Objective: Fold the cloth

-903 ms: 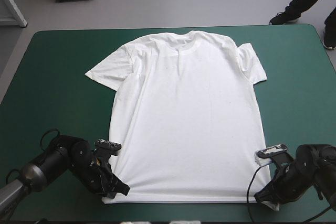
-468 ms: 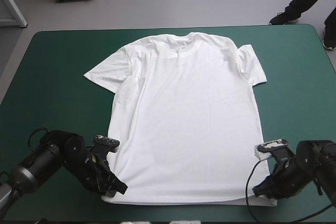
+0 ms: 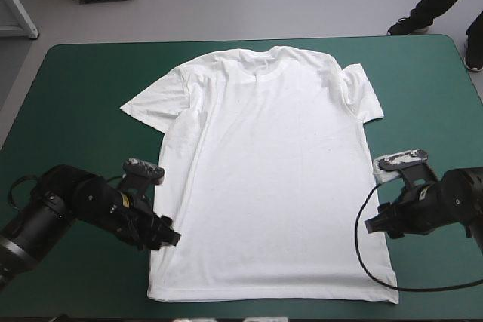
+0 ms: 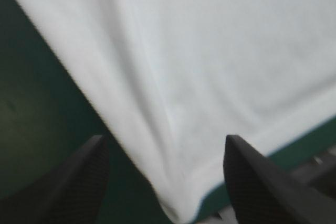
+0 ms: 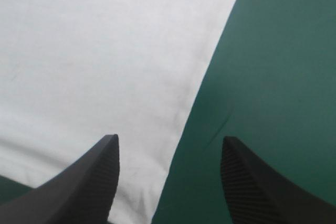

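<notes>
**T-shirt let go at the hem, grippers drawn back up its sides**

T-shirt (image 3: pixel 264 171) lies spread flat on the teal-green cover (image 3: pixel 75 96), hem toward the near edge, collar toward the far edge. Just before, the two grippers sat low on the two hem corners. Now the left gripper (image 3: pixel 167 236) stands farther from the near edge, beside the shirt's left side edge. The right gripper (image 3: pixel 371 224) has likewise moved up beside the right side edge. Both hem corners lie bare and flat on the cover, and the cloth has barely shifted. This suggests that smoothing is complete and no fold has begun: the arms appear to be repositioning for the next grasp.

The high view shows the whole garment, with both sleeves out and the body free of heavy creases, but it does not resolve the fingers. The wrist views supply that. In the left wrist view the left gripper (image 4: pixel 165 139) has its black fingers (image 4: pixel 79 182) standing well apart and holding nothing, with the near-left hem corner showing between them. In the right wrist view the right gripper (image 5: pixel 169 139) is equally wide and empty. The shirt's right side edge runs between its fingers (image 5: pixel 89 182), white cloth on one side and bare cover on the other
</notes>
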